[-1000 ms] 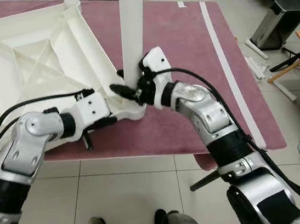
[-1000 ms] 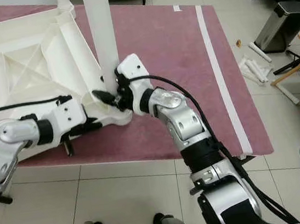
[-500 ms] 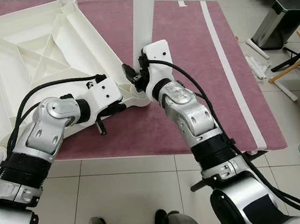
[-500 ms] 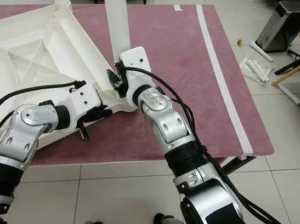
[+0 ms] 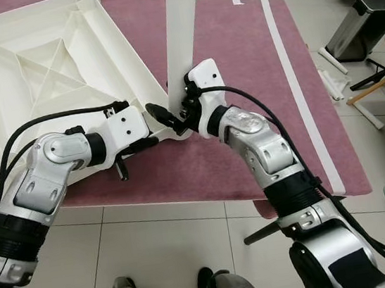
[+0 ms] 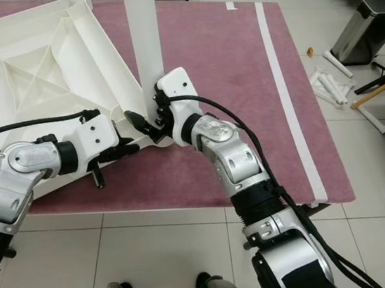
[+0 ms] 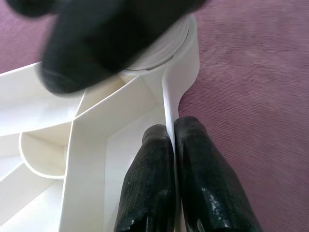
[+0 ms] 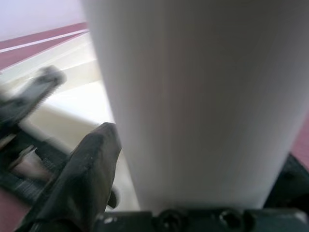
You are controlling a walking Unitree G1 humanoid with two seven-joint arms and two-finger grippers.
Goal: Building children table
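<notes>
A white tabletop (image 5: 35, 79) is laid upside down on a maroon rug (image 5: 240, 74), ribbed underside up. At the tabletop's near corner a white table leg (image 6: 143, 37) is stood upright in its socket. The right gripper (image 5: 174, 114) is set against the leg's base, jaws clamped around the leg. Beside the same corner, the left gripper (image 7: 174, 159) is clamped on the tabletop's thin edge wall.
</notes>
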